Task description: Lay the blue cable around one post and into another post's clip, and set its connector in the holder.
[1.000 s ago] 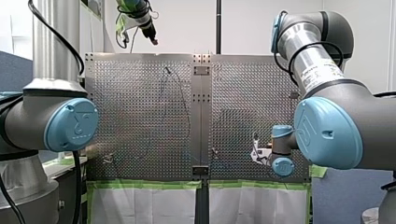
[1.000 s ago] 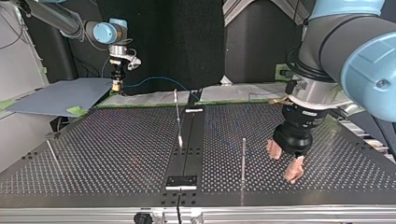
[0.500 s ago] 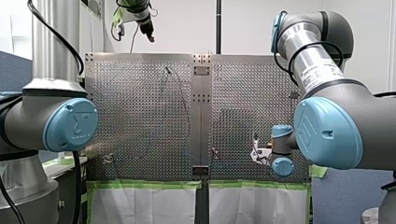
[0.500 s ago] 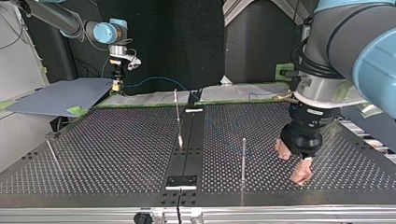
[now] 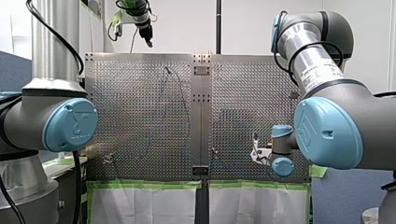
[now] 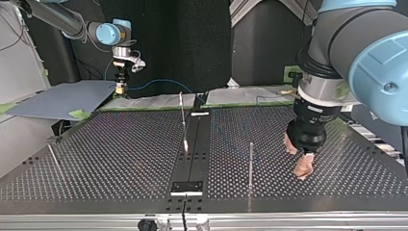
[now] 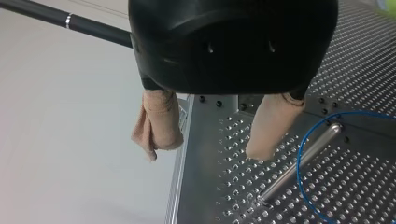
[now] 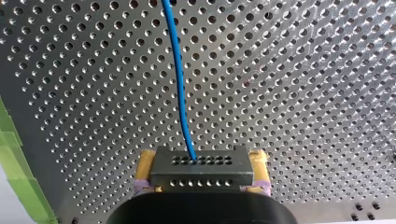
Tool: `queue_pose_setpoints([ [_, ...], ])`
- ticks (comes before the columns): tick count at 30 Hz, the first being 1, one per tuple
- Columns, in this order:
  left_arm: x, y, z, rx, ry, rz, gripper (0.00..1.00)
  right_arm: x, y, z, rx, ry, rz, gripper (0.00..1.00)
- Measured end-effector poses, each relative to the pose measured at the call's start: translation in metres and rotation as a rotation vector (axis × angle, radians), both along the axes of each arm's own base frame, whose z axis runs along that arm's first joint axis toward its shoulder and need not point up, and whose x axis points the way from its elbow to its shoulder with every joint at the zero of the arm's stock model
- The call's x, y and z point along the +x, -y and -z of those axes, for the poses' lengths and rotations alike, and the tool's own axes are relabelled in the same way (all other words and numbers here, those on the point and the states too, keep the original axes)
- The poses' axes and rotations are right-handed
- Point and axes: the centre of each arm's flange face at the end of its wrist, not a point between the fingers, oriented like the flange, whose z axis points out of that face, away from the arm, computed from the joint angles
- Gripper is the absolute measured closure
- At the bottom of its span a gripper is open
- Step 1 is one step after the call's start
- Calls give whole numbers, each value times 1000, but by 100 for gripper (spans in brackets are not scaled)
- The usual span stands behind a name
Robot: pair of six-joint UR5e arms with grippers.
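left gripper [image 7: 205, 151]: wide open, empty, straddling table edge [image 7: 180, 154], post [image 7: 299, 165] just beside | right gripper [image 8: 201, 161]: clamped on connector [image 8: 201, 171], blue cable [image 8: 180, 84] running ahead

My left arm came down steeply, wrist tilted, and my left gripper [image 6: 297, 159] hung with its beige pads [image 7: 158, 125] spread wide apart. My right gripper [image 6: 118, 89] pointed straight down, its yellow pads [image 8: 259, 159] clamped on the connector [image 8: 201, 171].
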Motion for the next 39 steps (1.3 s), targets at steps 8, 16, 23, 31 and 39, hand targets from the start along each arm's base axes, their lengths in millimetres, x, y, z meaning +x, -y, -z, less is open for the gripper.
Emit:
queue_pose_setpoints([
  [8,0,0,0,80,2,23,0,0,0,0,1,0,0,100],
  [16,0,1,0,116,3,34,0,0,0,0,1,-1,0,100],
  [23,0,0,0,114,3,32,0,0,0,0,0,-2,0,100],
  [31,0,0,0,110,3,31,0,0,0,0,1,-3,0,100],
  [39,0,0,0,108,3,29,0,0,0,0,0,-2,0,100],
])
